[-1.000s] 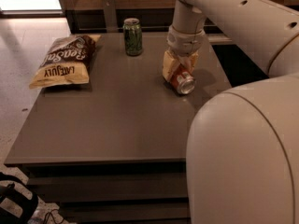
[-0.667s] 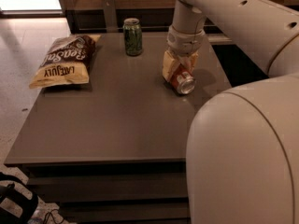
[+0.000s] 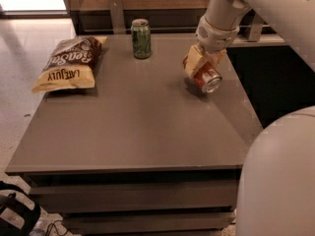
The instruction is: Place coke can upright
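Note:
The coke can [image 3: 206, 77] is red with a silver end that faces the front right. It is tilted on its side at the right of the grey table [image 3: 133, 127], just above or touching the top; I cannot tell which. My gripper [image 3: 201, 65] comes down from the white arm above and is shut on the coke can, with its beige fingers [image 3: 193, 61] clasping the can's body. The can's far end is hidden behind the fingers.
A green can [image 3: 141, 38] stands upright at the back middle of the table. A chips bag [image 3: 69, 63] lies at the back left. The table's right edge is close to the coke can. My white arm body [image 3: 280, 176] fills the front right.
My gripper has moved a little to the right and slightly up with the coke can in it. The green can and chips bag have not moved.

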`<act>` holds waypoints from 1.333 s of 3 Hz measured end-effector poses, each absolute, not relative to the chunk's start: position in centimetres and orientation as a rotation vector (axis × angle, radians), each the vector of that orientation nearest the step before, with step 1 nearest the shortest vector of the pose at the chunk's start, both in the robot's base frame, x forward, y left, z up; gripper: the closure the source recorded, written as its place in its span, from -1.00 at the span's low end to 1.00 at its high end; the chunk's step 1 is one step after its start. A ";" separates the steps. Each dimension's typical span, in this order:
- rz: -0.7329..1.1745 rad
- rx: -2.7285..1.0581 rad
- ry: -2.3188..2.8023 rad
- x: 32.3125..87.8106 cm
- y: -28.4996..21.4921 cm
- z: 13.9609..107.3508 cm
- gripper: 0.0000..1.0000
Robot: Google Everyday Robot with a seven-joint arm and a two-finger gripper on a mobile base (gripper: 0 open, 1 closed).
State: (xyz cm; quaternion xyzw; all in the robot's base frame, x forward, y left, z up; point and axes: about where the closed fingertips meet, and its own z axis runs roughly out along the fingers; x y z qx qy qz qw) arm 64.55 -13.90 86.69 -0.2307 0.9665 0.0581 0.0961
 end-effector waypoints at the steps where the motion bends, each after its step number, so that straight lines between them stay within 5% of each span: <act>1: 0.280 -0.691 2.727 64.4 -17.2 89.0 1.00; 4: 0.544 -0.906 2.215 64.9 -21.3 94.6 1.00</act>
